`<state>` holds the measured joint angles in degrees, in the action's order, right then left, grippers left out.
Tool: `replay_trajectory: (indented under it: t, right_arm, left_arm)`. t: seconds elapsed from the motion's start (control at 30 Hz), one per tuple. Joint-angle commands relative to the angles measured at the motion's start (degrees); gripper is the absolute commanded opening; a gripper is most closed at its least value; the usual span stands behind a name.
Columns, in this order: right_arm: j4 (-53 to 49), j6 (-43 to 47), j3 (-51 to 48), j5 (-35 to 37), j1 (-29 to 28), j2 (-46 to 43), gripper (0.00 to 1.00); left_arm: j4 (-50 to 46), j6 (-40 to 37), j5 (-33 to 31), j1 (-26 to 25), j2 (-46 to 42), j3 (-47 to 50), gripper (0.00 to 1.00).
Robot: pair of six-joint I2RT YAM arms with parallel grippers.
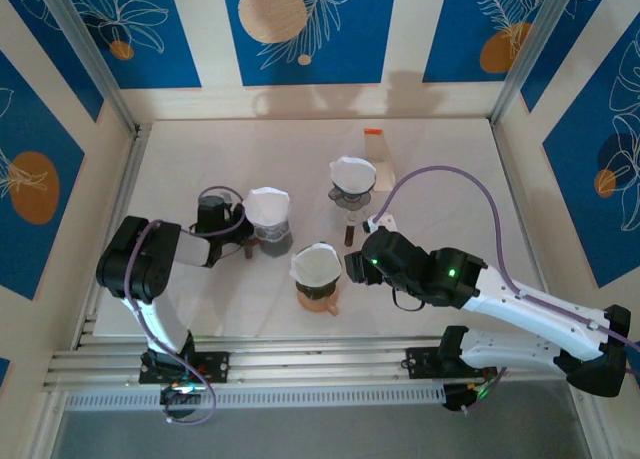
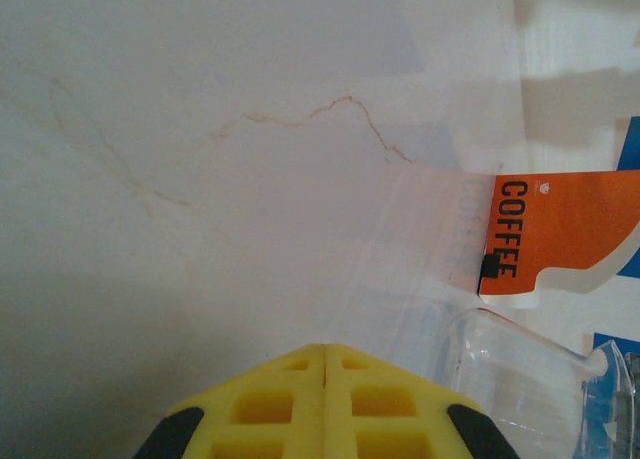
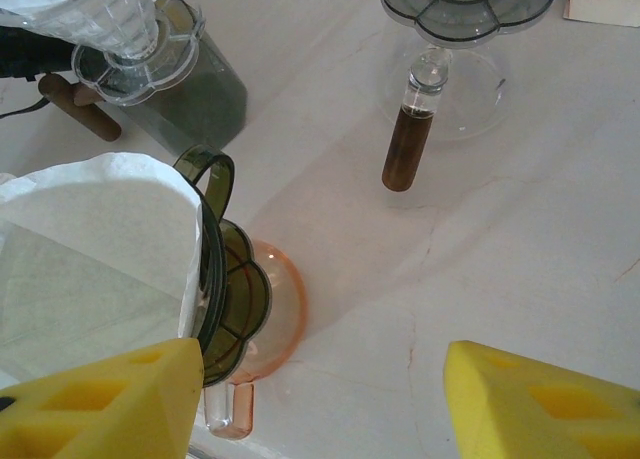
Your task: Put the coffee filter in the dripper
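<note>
A white coffee filter [image 3: 90, 249] sits open inside a dark dripper [image 3: 222, 279], which stands on a pink glass carafe [image 3: 285, 309]; the same filter [image 1: 316, 263] shows near the table's front middle. My right gripper [image 3: 320, 389] [image 1: 353, 265] is open just right of this dripper. Its left finger [image 3: 100, 404] is close beside the dripper's rim, and nothing lies between the jaws. My left gripper [image 2: 325, 354] [image 1: 214, 209] is shut on nothing, low over the bare table at the left, with a clear dripper [image 2: 520, 369] to its right.
A clear dripper with a filter [image 1: 268, 211] stands on a dark carafe [image 3: 190, 89]. A dark dripper with a filter [image 1: 352, 175] rests on a clear, brown-handled carafe [image 3: 430, 79]. An orange COFFEE filter pack [image 2: 555, 234] [image 1: 378, 151] stands behind. Walls enclose the table.
</note>
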<state>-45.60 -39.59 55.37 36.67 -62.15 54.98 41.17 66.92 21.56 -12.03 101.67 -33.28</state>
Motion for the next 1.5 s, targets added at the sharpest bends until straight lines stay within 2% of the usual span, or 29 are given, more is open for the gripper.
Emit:
replay_trajectory:
  t: [0.0, 0.17, 0.33, 0.43, 0.53, 0.57, 0.63, 0.7, 0.83, 0.9, 1.03, 1.2, 1.23, 1.3, 1.47]
  right_arm:
    - [0.8, -1.7, 0.0, 0.9, 0.3, 0.1, 0.66]
    - [-0.8, -2.4, 0.8, 3.6, 0.4, -0.5, 0.66]
    - [-3.2, -4.3, 1.7, 10.6, 0.4, -4.3, 0.66]
    - [-2.9, -4.6, 1.0, 13.4, 0.7, -7.1, 0.67]
    - [-2.1, -4.2, 0.4, 14.0, 1.7, -8.5, 0.69]
    - [-1.9, -4.1, 0.2, 14.0, 2.0, -8.6, 0.69]
    - [-1.6, -4.2, -0.3, 13.9, 2.3, -8.5, 0.7]
    - [-1.2, -4.4, -0.9, 13.5, 2.5, -8.2, 0.71]
    - [-0.4, -4.4, -1.5, 13.1, 3.0, -8.1, 0.74]
    - [-0.1, -4.0, -1.7, 12.8, 3.1, -8.3, 0.74]
    - [0.0, -3.8, -2.5, 12.2, 3.5, -8.5, 0.74]
    - [1.2, -3.5, -3.9, 11.3, 4.1, -8.8, 0.79]
    - [1.4, -3.4, -4.0, 11.5, 4.2, -8.6, 0.84]
    - [2.1, -3.0, -4.1, 11.9, 4.7, -8.3, 1.0]
    - [1.9, -3.6, -2.2, 12.2, 7.9, -5.4, 0.99]
  left_arm:
    - [-3.6, -2.2, -3.1, 0.3, -3.2, -0.2, 0.01]
    - [-8.4, -2.9, -5.5, 3.8, -9.4, 2.2, 0.05]
    - [-15.2, -3.7, -6.2, 10.5, -20.9, 5.2, 0.13]
    - [-23.4, -7.5, -8.1, 13.3, -29.8, 4.2, 0.18]
    - [-33.5, -14.9, -12.0, 13.4, -39.4, -0.2, 0.21]
    - [-36.1, -18.0, -14.0, 13.0, -42.4, -1.9, 0.27]
    - [-40.4, -24.9, -18.5, 12.4, -47.0, -4.9, 0.56]
    - [-43.5, -30.1, -22.8, 12.1, -49.6, -6.9, 0.77]
    - [-42.8, -34.6, -30.8, 11.9, -49.2, -6.0, 1.0]
    - [-38.5, -37.1, -30.4, 11.8, -46.6, -4.6, 1.0]
    - [-29.4, -48.6, -26.8, 11.3, -43.1, -1.0, 1.0]
    - [-24.3, -59.4, -32.6, 11.3, -37.9, 2.0, 1.0]
    - [-24.4, -60.7, -33.9, 11.3, -36.1, 2.0, 1.0]
    - [-22.2, -62.2, -35.0, 11.3, -33.3, 2.9, 1.0]
    - [-10.9, -63.4, -36.6, 11.2, -28.4, 7.8, 1.0]
